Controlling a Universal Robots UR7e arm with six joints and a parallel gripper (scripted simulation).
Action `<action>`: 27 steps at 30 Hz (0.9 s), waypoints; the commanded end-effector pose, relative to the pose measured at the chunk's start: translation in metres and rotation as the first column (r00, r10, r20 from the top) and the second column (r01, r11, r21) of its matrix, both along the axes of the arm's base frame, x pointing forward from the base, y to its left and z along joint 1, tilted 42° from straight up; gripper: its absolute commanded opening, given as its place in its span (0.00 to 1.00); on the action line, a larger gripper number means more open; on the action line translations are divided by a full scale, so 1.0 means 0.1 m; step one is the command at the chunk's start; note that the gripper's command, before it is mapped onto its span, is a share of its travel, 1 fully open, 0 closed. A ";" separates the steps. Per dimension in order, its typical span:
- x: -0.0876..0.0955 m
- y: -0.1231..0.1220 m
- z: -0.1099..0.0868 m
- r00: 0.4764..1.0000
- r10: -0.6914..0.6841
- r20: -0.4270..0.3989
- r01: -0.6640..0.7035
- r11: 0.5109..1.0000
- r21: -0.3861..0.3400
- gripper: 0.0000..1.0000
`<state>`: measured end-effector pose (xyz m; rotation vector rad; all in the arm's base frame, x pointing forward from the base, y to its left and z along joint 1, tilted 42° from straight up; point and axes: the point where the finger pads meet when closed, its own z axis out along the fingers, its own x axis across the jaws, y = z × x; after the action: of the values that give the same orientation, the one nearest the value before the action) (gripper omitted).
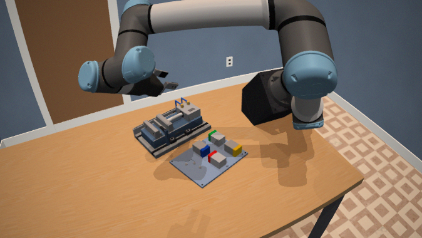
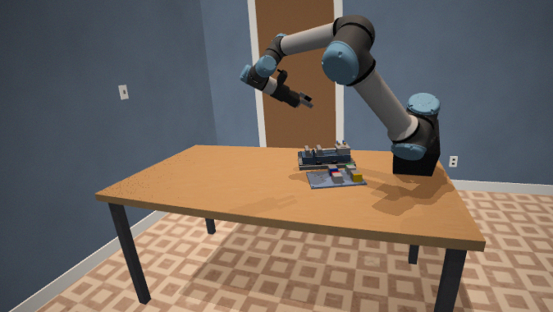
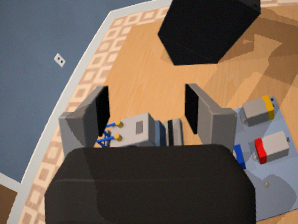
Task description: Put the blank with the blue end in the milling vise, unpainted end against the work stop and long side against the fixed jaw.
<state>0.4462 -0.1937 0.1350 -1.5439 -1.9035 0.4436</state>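
Note:
The blank with the blue end (image 1: 199, 147) (image 2: 333, 169) (image 3: 240, 157) lies on the plate (image 1: 205, 180) (image 2: 322, 183) (image 3: 280, 200), on the side near the vise; in the wrist view only its blue end shows beside the gripper body. The milling vise (image 1: 188, 123) (image 2: 328, 158) (image 3: 132, 131) stands behind the plate. Its fixed jaw (image 1: 151, 129) is the end block without hoses. No blank shows between the jaws; the low bars and work stop cannot be made out. My gripper (image 1: 169, 79) (image 2: 308, 101) (image 3: 147, 100) is open and empty, tilted, high above the table near the vise's hose end.
Blanks with green (image 1: 216, 138) (image 2: 350, 168), yellow (image 1: 233, 148) (image 2: 357, 176) (image 3: 257, 111) and red (image 1: 218, 160) (image 2: 337, 178) (image 3: 274, 146) ends lie apart on the plate. Blue hoses (image 1: 184, 100) (image 3: 107, 140) rise from the vise. The black robot pedestal (image 1: 260, 100) (image 3: 210, 35) stands beyond the plate.

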 end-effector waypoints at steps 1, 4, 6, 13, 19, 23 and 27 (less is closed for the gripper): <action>-0.01 0.00 0.00 1.000 -0.005 0.002 0.005 1.000 -0.001 1.00; -0.01 0.00 0.00 1.000 -0.005 0.002 0.005 1.000 -0.001 1.00; -0.14 0.06 -0.03 0.995 -0.096 0.002 0.096 0.995 -0.001 1.00; -0.33 0.15 -0.08 0.973 -0.232 0.002 0.232 0.973 -0.001 1.00; -0.33 0.15 -0.08 0.973 -0.232 0.002 0.232 0.973 -0.001 1.00; -0.46 0.22 -0.12 0.947 -0.320 0.002 0.320 0.947 -0.001 1.00; -0.65 0.31 -0.17 0.894 -0.447 0.002 0.447 0.894 -0.001 1.00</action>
<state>0.3958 -0.1688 0.1218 -1.8338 -1.5732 0.2840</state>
